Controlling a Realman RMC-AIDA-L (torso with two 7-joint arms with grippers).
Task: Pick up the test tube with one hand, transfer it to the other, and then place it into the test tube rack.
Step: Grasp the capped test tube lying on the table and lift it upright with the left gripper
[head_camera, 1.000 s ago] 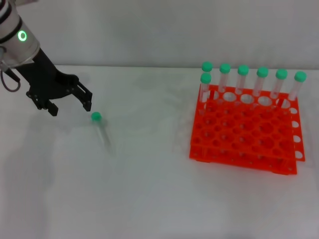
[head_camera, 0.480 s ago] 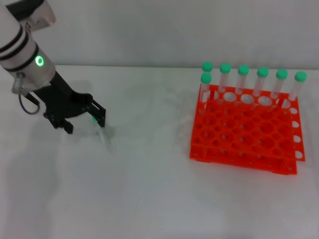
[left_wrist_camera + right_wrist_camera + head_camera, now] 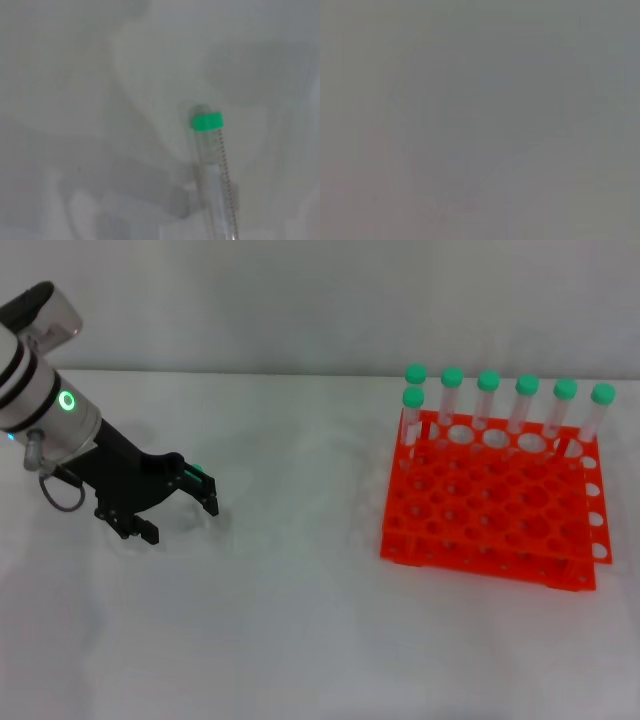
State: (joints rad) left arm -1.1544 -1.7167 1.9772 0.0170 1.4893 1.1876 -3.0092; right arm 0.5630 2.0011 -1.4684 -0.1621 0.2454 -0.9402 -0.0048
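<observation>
The test tube (image 3: 216,160), clear with a green cap, lies flat on the white table. In the head view only its green cap (image 3: 195,473) peeks out behind the black fingers. My left gripper (image 3: 180,518) is low over the tube at the left of the table, open, with its fingers spread to either side of it. The left wrist view looks down on the tube lying free on the table. The orange-red test tube rack (image 3: 490,510) stands at the right. My right gripper is out of view.
Several green-capped tubes (image 3: 487,400) stand upright in the rack's back row and one in the row before it. White table (image 3: 300,620) stretches between gripper and rack. The right wrist view shows only blank grey.
My left gripper has come down and toward the tube, from above and left of it to straddling it, hiding most of it in the head view. The tube has not moved.
</observation>
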